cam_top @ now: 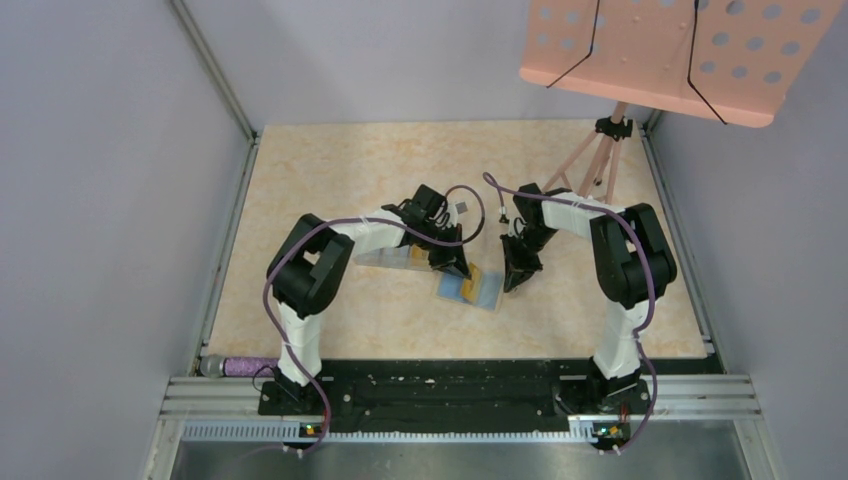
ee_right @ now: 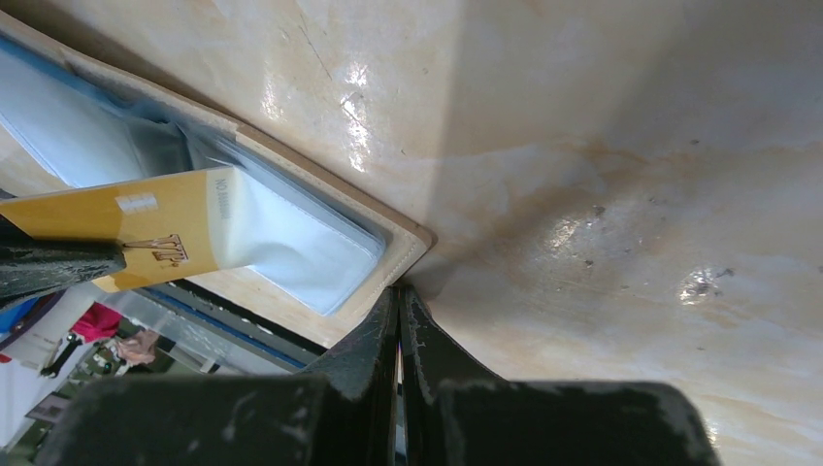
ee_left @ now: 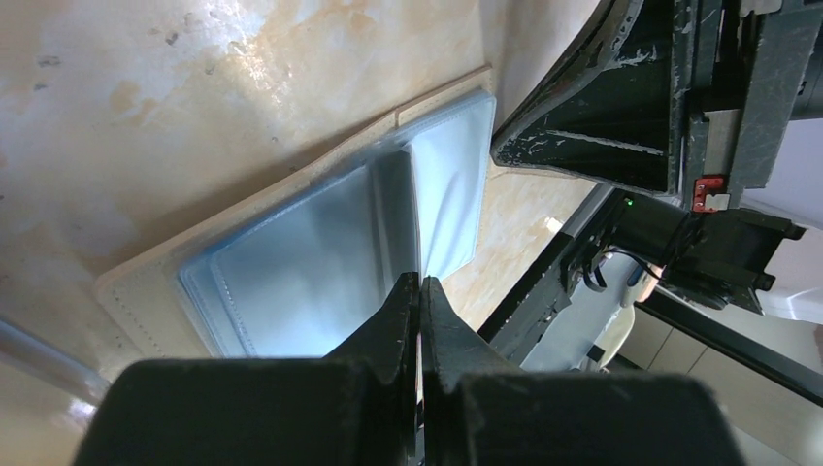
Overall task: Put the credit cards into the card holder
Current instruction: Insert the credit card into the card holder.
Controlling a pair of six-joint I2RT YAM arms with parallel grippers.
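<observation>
The card holder (cam_top: 487, 294) lies open on the table, blue-grey lining up (ee_left: 291, 262), tan rim showing (ee_right: 408, 238). A yellow-orange credit card (cam_top: 470, 279) stands with one end under the clear pocket (ee_right: 146, 228). My left gripper (cam_top: 463, 270) is shut on this card's other end, and an orange sliver shows between its tips (ee_left: 419, 282). My right gripper (cam_top: 515, 285) is shut with nothing in it, its tips resting against the holder's tan corner (ee_right: 398, 289). A silvery-grey card (cam_top: 380, 259) and a yellow-orange one (cam_top: 418, 256) lie under the left arm, partly hidden.
A pink perforated stand top (cam_top: 680, 55) on a tripod (cam_top: 600, 165) overhangs the far right corner. A purple-handled object (cam_top: 235, 366) lies by the left arm's base. Grey walls and metal rails close in the table.
</observation>
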